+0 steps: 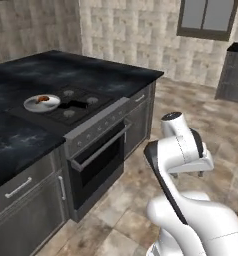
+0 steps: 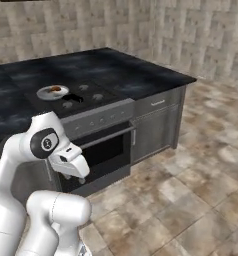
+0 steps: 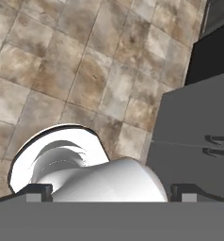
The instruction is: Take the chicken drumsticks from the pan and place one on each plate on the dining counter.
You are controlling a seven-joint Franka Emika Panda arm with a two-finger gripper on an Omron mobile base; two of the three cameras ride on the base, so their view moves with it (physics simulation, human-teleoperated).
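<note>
We see black marble counter holding stove. Pan sits on stove, handle toward burners. Drumsticks lie inside pan. Our gripper hangs over tiled floor, fingertips wide apart, holding nothing.

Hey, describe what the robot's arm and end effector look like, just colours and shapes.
The arm is glossy white with rounded, bulbous links and dark charcoal bands at the joints; one joint carries a round dark cap with a small light mark. In the hand view, the end effector shows two small, dark, blocky finger tips.
</note>
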